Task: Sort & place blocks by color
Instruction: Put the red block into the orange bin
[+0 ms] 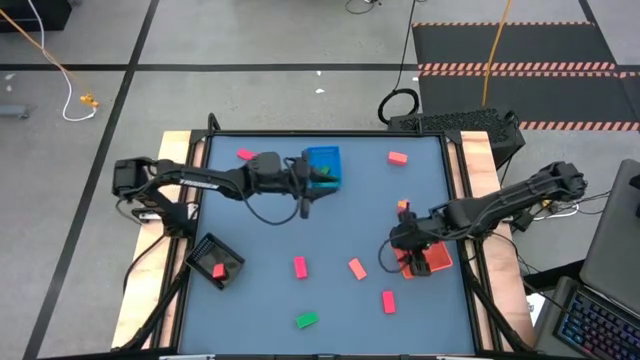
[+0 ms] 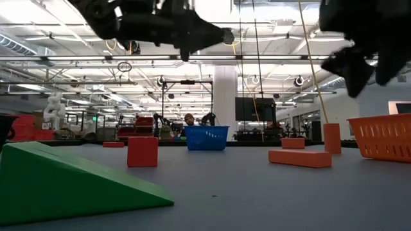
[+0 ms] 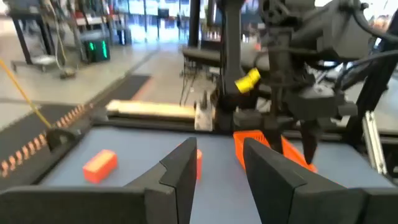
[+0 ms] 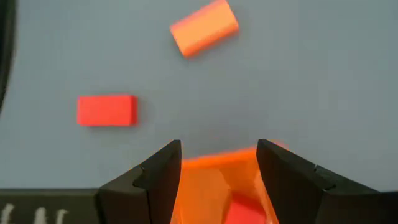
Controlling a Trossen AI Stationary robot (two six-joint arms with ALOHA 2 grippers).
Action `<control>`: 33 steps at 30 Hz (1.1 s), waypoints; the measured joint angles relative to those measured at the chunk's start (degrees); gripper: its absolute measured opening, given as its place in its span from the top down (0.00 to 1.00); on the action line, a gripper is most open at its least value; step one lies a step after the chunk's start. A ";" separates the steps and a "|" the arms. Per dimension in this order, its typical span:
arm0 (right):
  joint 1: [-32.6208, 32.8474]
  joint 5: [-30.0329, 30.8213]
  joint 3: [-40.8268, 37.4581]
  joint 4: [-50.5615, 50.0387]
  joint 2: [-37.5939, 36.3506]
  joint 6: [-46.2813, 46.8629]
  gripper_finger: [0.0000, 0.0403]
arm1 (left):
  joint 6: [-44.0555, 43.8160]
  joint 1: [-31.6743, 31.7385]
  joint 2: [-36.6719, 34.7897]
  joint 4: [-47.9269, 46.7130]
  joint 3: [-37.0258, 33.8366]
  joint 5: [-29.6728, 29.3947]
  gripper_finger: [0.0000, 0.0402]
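Observation:
In the high view, small blocks lie scattered on the table: pink ones (image 1: 245, 154) (image 1: 300, 266), red ones (image 1: 398, 157) (image 1: 388, 301), a salmon one (image 1: 357, 268), an orange one (image 1: 403, 205) and a green one (image 1: 306, 320). A green block (image 1: 325, 172) sits in the blue tray (image 1: 322, 156) and a red block (image 1: 219, 270) in the black tray (image 1: 205, 248). My left gripper (image 1: 305, 200) (image 3: 217, 168) hovers open beside the blue tray. My right gripper (image 1: 405, 245) (image 4: 217, 165) is open above the orange-red tray (image 1: 432, 262) (image 4: 211, 180), which holds a red block (image 4: 245, 208).
The low view shows a green wedge (image 2: 64, 179) close to the near edge, a red block (image 2: 142, 151), a flat orange block (image 2: 300, 158) and an upright one (image 2: 331, 138). Wooden rails border the table's left and right sides. Open table surface lies between the two arms.

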 joint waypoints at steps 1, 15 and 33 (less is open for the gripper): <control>0.61 -0.02 1.59 -0.47 1.06 -1.11 0.49 | -0.02 0.14 -1.13 0.88 -0.89 0.01 0.67; 5.26 4.50 20.50 -11.86 20.86 -10.16 0.49 | -2.09 -0.81 -14.20 -3.67 -9.27 -0.14 0.67; 8.64 -9.95 29.10 -14.29 34.90 43.04 0.49 | -7.42 -8.36 -14.39 -10.13 -9.26 -3.35 0.67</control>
